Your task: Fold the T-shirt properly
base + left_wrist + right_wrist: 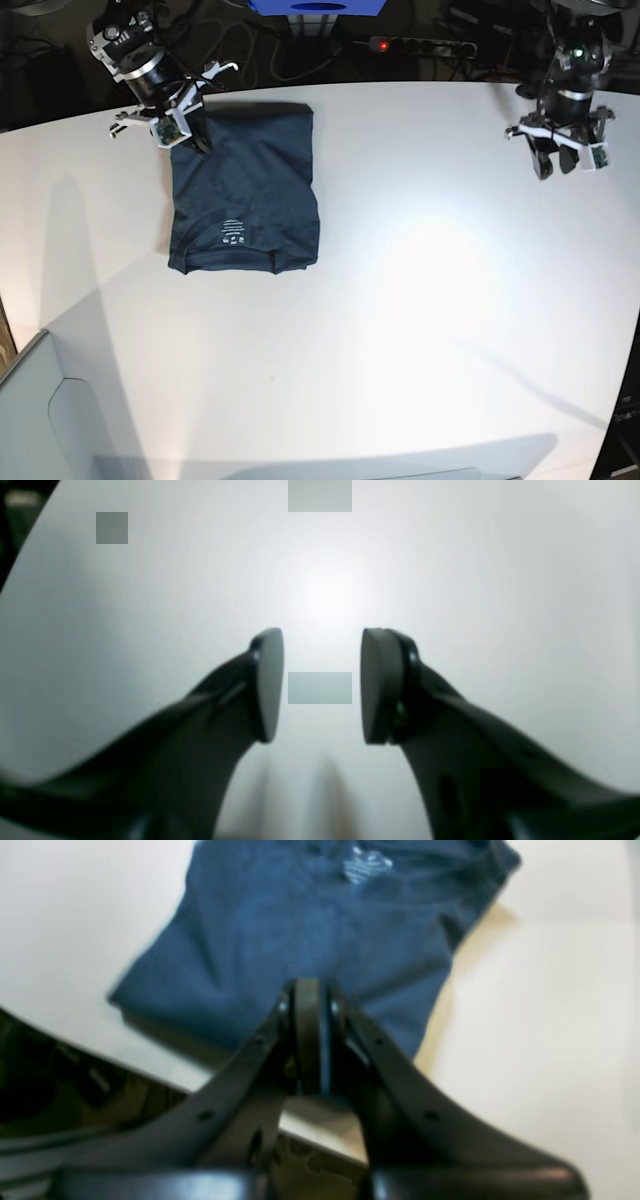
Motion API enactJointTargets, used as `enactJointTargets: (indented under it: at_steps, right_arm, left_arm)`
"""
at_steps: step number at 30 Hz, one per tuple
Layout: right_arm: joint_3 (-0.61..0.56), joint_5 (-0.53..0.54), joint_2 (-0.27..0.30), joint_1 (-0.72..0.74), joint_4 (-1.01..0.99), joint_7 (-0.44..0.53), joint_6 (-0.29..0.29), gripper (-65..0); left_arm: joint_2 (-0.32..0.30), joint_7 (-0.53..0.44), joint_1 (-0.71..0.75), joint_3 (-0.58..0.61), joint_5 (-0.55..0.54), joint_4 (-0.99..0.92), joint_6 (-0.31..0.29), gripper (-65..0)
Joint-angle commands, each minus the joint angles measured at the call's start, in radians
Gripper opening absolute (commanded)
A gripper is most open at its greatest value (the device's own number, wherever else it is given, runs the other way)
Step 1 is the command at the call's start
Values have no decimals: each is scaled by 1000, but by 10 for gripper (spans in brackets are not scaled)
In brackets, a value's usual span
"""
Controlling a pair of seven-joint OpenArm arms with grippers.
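The dark navy T-shirt (pixel 245 190) lies folded into a flat rectangle on the left part of the white table (pixel 430 300), its white neck label (pixel 232 232) facing up near the front edge. My right gripper (pixel 196 140) is at the shirt's far left corner. In the right wrist view its fingers (pixel 312 987) are pressed together with nothing between the pads, and the T-shirt (pixel 300 915) spreads out ahead with the label (pixel 367 862) at the far end. My left gripper (pixel 565 165) hangs at the far right, well away from the shirt. It stands open (pixel 322 685) over bare table.
The table's rounded back edge runs just behind both grippers. Beyond it lie cables, a power strip (pixel 420 45) with a red light and a blue box (pixel 318 8). A grey panel (pixel 40 420) stands off the table's front left.
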Motion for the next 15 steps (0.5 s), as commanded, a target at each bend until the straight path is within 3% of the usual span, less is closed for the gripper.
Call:
enactJointTargets:
  at_steps: [1, 6, 12, 15]
  right_arm:
    - [15, 17, 1, -22, 18, 23, 10, -649]
    - [90, 19, -4, -135, 41, 23, 10, -649]
    - [139, 19, 1, -297, 49, 14, 10, -649]
    - [153, 19, 5, -316, -32, -54, 10, -649]
  left_arm:
    - [6, -16, 37, -22, -5, 24, 2, -404]
    - [78, -16, 218, -37, -5, 27, 2, -419]
    - [138, -22, 370, 16, 4, -14, 2, -650]
    - [139, -25, 401, 84, 6, -96, 2, -650]
